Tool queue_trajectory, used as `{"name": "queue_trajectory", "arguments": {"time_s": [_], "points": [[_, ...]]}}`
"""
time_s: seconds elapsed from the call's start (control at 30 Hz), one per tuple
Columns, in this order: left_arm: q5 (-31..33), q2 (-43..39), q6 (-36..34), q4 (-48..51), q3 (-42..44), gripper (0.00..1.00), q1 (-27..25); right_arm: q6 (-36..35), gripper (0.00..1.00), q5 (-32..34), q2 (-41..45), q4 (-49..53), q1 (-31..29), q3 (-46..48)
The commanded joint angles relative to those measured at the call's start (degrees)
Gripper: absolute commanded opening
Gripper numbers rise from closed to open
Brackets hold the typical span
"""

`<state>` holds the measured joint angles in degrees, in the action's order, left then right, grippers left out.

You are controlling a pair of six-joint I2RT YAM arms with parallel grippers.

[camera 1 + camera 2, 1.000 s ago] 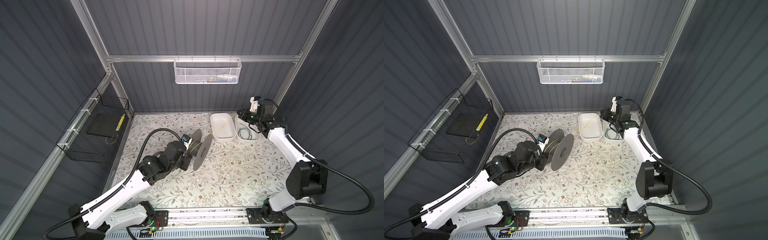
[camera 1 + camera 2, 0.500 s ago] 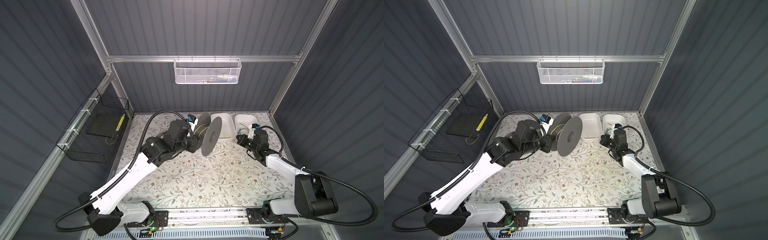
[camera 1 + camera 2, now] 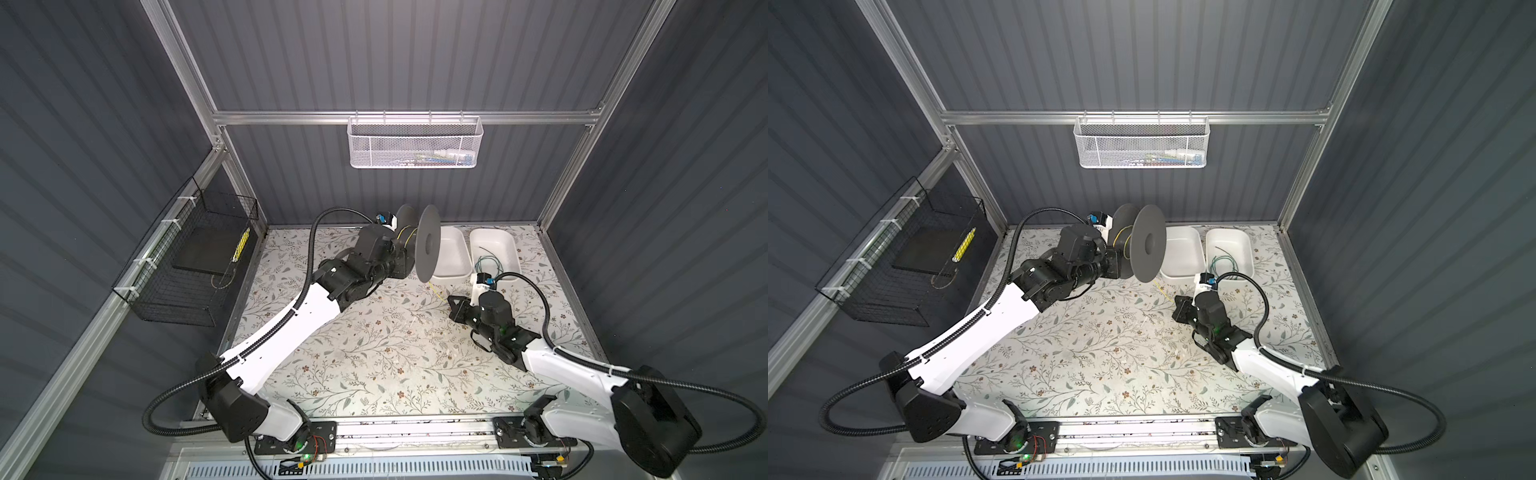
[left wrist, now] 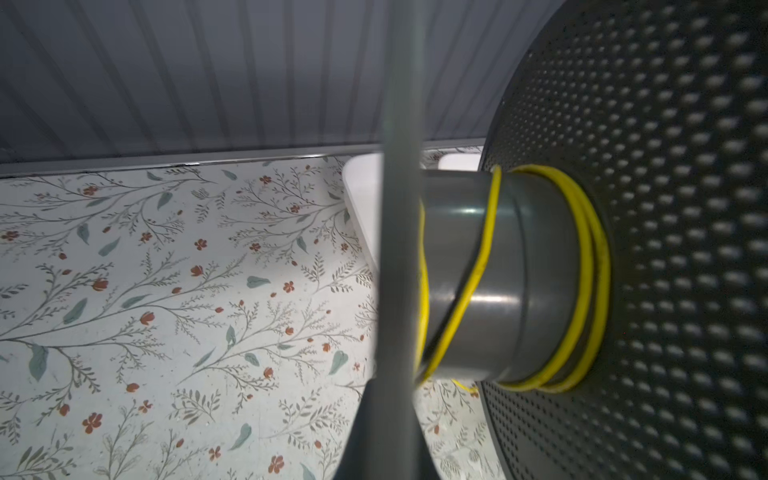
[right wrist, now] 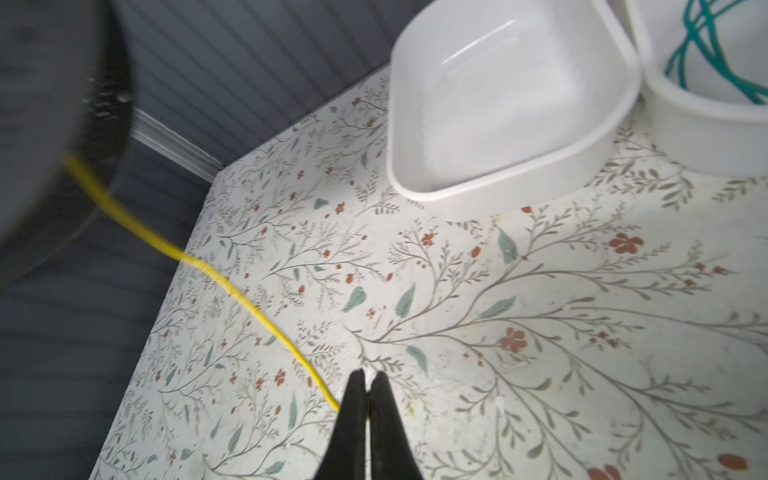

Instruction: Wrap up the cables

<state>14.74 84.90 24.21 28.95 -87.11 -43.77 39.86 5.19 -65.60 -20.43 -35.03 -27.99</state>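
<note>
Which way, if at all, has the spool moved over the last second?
Yes: the spool went toward the back wall, now alongside the empty white tray.

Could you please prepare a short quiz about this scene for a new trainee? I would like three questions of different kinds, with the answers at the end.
1. True or false: the hub of the spool is bare.
2. What does the right gripper pinch?
A. the spool's flange
B. the yellow wire
C. nothing at all
3. Fill the gap with "nearer" or "farther": the green wire lies in the white bin that is ____ from the spool.

Key: 1 false, as yellow turns go around the hub; 2 B; 3 farther.
</note>
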Motion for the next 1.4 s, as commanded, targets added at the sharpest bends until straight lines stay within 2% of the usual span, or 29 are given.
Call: {"name": "queue_trajectory", "arguments": {"time_s": [0.0, 0.13, 0.3, 0.8, 1.1, 1.37], "points": [[6.19, 3.59, 0.24, -6.1, -3.07, 0.0, 0.22, -3.01, 0.0, 7.32, 6.98, 4.59, -4.45, -1.75], [8.54, 7.22, -0.48, -5.61, -3.19, 0.0, 0.2, -7.47, 0.0, 9.12, 10.99, 9.61, -9.23, -7.08], [11.15, 9.98, -1.97, -5.3, -2.05, 0.0, -0.51, -13.08, 0.0, 8.4, 9.49, 13.18, -13.24, -15.5], [13.51, 12.38, -6.43, -3.68, 3.98, 0.0, -0.96, -20.18, 0.0, 0.18, 0.09, 18.92, -14.02, -40.14], [14.41, 12.64, -9.96, -1.52, 7.36, 0.0, -3.68, -23.57, 0.0, -2.64, -6.97, 24.54, -9.98, -53.95], [13.82, 6.39, -13.16, -5.25, 16.92, 0.0, -5.18, -22.48, 0.0, -6.14, -11.02, 28.1, -0.15, -57.98]]}}
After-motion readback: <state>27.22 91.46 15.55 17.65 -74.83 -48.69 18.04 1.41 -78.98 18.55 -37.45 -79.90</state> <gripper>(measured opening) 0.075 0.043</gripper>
